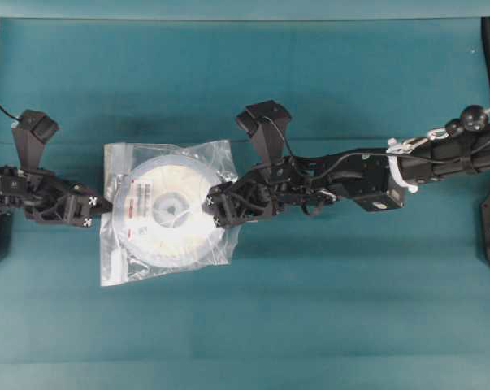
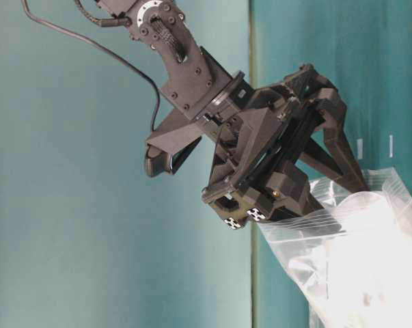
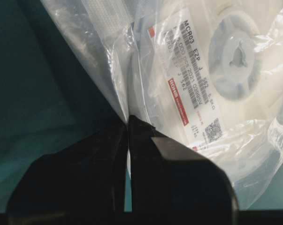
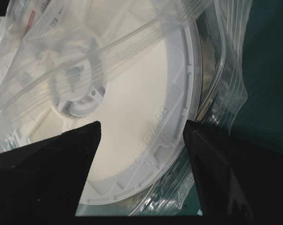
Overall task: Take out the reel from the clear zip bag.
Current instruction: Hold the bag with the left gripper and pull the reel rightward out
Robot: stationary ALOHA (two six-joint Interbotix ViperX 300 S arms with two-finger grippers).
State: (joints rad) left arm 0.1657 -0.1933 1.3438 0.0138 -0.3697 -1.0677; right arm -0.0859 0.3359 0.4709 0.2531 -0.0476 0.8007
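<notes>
One reel [image 1: 168,208], one clear zip bag [image 1: 114,260], two claws: left claw [image 1: 97,211], right claw [image 1: 218,208].

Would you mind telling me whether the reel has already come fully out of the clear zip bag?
No, in the overhead view the reel lies inside the clear zip bag, whose plastic shows on every side of it.

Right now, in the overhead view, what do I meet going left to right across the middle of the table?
left gripper, shut on the bag's left edge → clear zip bag → reel inside it → right gripper, jaws open at the reel's right rim.
</notes>
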